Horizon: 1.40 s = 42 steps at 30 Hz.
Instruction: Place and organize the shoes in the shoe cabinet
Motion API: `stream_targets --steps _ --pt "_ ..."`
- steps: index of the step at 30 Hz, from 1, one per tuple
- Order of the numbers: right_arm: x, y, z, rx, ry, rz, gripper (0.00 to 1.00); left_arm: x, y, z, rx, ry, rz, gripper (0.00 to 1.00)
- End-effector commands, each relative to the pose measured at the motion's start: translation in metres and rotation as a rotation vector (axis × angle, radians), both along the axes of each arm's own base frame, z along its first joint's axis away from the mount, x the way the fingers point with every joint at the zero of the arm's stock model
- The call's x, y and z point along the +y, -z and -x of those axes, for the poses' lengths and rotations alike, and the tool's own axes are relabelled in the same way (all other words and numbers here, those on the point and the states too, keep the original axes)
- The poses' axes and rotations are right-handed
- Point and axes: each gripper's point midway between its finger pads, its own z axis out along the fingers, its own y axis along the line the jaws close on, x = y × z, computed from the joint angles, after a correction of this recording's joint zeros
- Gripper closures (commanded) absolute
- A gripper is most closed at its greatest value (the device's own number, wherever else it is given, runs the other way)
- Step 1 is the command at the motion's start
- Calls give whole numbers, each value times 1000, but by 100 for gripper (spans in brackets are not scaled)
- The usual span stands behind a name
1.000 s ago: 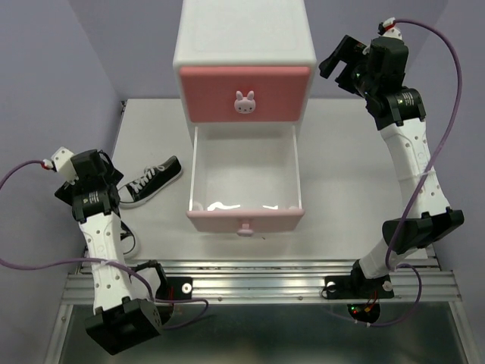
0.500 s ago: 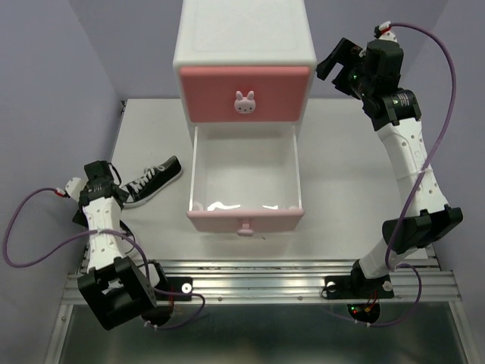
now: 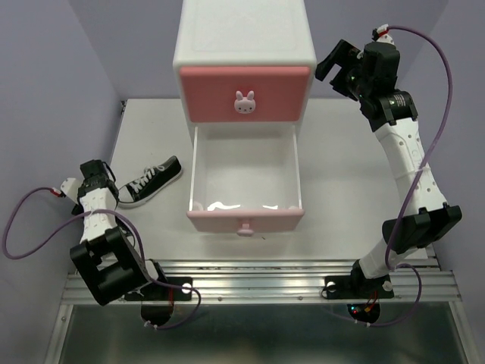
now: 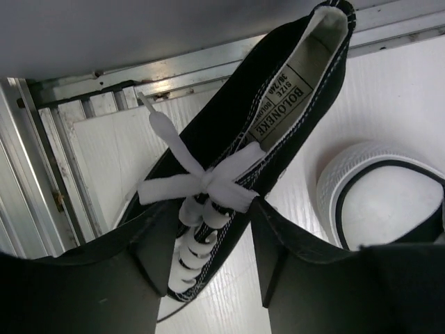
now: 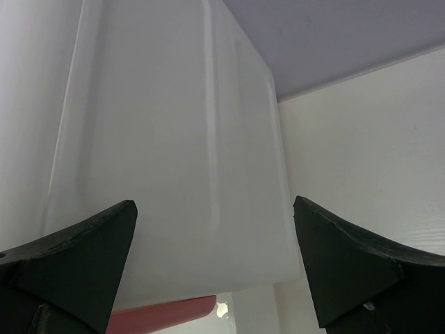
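As they lower, left jaws straddle black sneaker (image 4: 221, 124)

I count two black sneakers (image 4: 229, 167), the second sneaker (image 4: 379, 202) at about one o'clock from the first. There is one shoe cabinet (image 3: 244, 45), at twelve o'clock on the one table (image 3: 356, 167). It has two drawers (image 3: 244, 85) and two bunny knobs (image 3: 244, 101).

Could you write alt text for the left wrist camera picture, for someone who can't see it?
A black sneaker with white laces lies on a white table, its laced middle between the two dark fingers of the hand. The white toe cap of a second sneaker shows at right; a metal rail crosses the top.
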Motion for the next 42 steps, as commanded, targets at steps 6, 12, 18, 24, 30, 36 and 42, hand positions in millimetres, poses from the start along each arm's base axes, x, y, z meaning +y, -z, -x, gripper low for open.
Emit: stream_targets --steps 6,12,18,24,30,36,42 --pt "-5 -34 10 -100 22 -24 0 19 15 -8 65 4 -36 48" --pt "-8 -40 14 -116 34 -23 0 15 22 -15 72 32 5 100" --pt "-6 -34 17 -106 33 -58 0 -7 -61 -45 -233 179 -3 100" --pt "-7 -33 22 -116 36 -69 0 -69 -190 -67 -720 471 -19 100" --pt "-8 -28 26 -113 30 -62 0 -123 -301 -59 -1020 626 -42 100" --pt "-8 -21 28 -109 34 -70 0 -172 -359 -81 -1185 758 27 100" --pt "-11 -20 31 -111 45 -55 0 -258 -372 -104 -1188 886 100 100"
